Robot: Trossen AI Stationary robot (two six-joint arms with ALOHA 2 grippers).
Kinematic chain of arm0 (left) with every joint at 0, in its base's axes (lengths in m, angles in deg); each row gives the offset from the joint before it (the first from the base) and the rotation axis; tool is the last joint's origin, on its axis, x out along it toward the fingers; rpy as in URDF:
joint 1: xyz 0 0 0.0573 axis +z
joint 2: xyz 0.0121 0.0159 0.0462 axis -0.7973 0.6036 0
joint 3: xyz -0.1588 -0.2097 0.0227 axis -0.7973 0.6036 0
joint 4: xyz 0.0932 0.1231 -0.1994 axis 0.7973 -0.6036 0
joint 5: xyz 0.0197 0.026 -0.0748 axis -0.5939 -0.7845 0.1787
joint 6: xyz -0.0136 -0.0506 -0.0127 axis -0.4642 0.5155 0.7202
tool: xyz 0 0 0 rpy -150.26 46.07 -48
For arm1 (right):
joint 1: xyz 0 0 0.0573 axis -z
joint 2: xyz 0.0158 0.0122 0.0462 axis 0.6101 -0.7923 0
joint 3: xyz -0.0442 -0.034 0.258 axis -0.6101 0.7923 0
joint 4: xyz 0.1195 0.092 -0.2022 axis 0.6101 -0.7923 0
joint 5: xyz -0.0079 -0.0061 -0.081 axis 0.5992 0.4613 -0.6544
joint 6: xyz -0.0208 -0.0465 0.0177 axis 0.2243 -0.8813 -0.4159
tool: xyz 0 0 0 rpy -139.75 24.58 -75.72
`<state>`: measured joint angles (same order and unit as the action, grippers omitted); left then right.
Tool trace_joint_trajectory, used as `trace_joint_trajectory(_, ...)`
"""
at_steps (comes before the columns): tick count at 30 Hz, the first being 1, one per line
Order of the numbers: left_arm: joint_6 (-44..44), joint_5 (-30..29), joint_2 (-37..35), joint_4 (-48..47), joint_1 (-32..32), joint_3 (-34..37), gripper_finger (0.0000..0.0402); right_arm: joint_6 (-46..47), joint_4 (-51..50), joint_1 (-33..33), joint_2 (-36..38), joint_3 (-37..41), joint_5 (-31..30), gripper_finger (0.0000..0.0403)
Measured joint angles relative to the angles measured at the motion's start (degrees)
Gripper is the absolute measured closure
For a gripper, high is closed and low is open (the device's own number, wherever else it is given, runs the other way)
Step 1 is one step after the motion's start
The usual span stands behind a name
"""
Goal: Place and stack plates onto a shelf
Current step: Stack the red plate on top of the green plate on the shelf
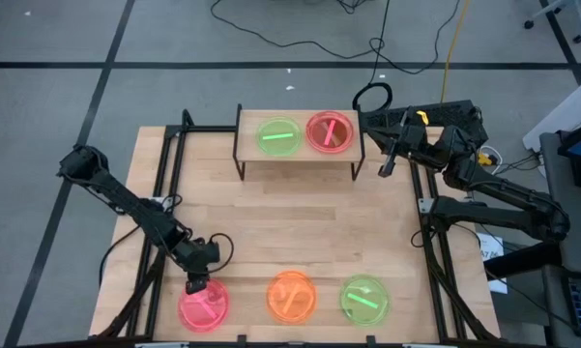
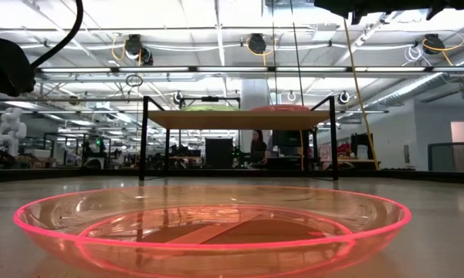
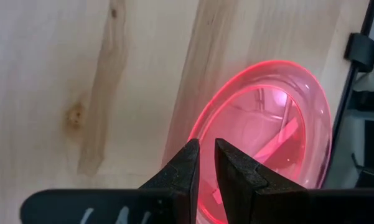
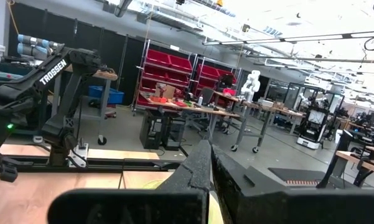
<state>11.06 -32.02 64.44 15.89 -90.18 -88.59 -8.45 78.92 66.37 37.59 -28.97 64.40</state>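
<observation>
Only the left wrist view shows the left gripper (image 3: 206,163) nearly closed, fingers a sliver apart, over the rim of the pink plate (image 3: 280,124) at lower centre of the frame.

Both arms matte black, multi-joint, slim tube links w/ bulkier rounded joint housings; left arm (image 1: 126,208) has thin black cable looping near its wrist, right arm (image 1: 483,184) carries a yellow spot on upper housing and a black cable loop by its tip. Left gripper (image 3: 204,167) fingers are dark, wedge-shaped, tapering to narrow tips; right gripper (image 4: 210,163) same. White "TROSSEN" lettering on an arm link in right wrist view.
</observation>
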Motion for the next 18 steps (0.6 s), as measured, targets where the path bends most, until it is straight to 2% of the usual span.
trace_joint_trajectory(4,-0.4,-1.2,1.3,0.3,-0.3,0.0,0.0346,0.0,0.0,0.0,0.0,0.0,0.0,0.0403)
trace_joint_trajectory(10,-1.2,0.1,5.7,3.6,-0.3,0.0,0.0346,0.0,-0.4,0.0,0.0,0.1,0.0,0.0403)
trace_joint_trajectory(18,-0.9,0.9,6.9,5.8,-0.3,0.0,0.0346,0.0,6.0,0.0,0.0,4.3,-0.1,0.0403)
